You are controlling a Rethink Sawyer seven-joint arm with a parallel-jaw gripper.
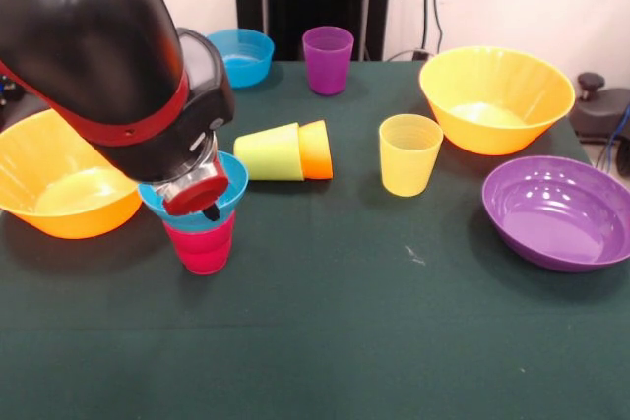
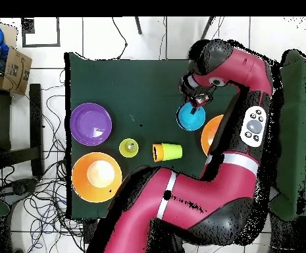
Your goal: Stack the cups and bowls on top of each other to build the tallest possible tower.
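While the black and red gripper hangs over the cyan plastic bowl atop the red plastic cup, its fingers are mostly hidden; I cannot tell their state.

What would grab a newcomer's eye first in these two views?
The big red and black arm fills the front view's upper left, its end effector right over the cyan bowl that sits on the red cup: the only tower so far. Next, the lime green cup and orange cup lie nested on their sides mid-table, beside the upright yellow cup.
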